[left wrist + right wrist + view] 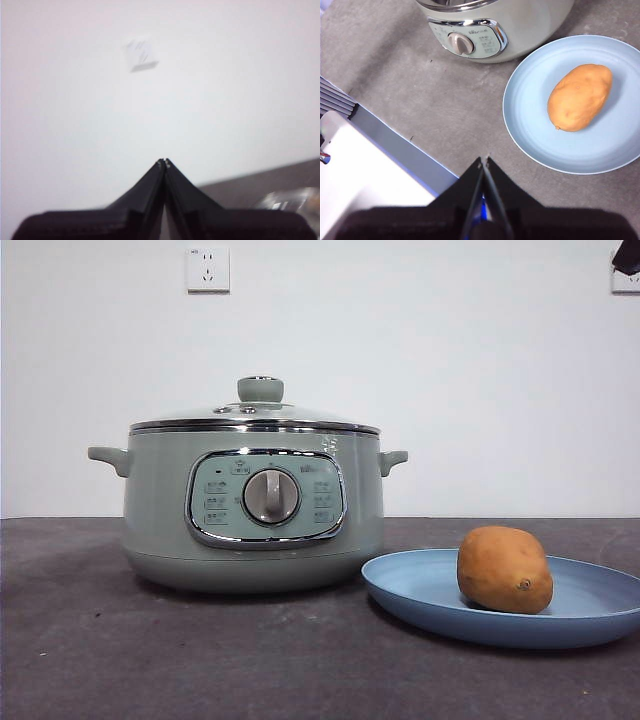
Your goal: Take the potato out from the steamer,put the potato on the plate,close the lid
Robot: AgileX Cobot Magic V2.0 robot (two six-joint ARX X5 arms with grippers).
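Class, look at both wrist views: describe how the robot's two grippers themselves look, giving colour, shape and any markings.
The left gripper has two matte black jaws tapering to a point like a wedge, with no markings visible. The right gripper looks the same, black and wedge-shaped, with a blue glint low in the seam between its jaws. No cables show.

This looks like a test room for a robot, made to look a bit like a kitchen. A green steamer (252,510) for cooking and a blue plate (420,600) sit on a dark grey desk (150,660). Behind them is a bare white wall (450,360) with a power socket (208,269). A white and grey machine part (365,165) sits just beside the right end effector (484,160).
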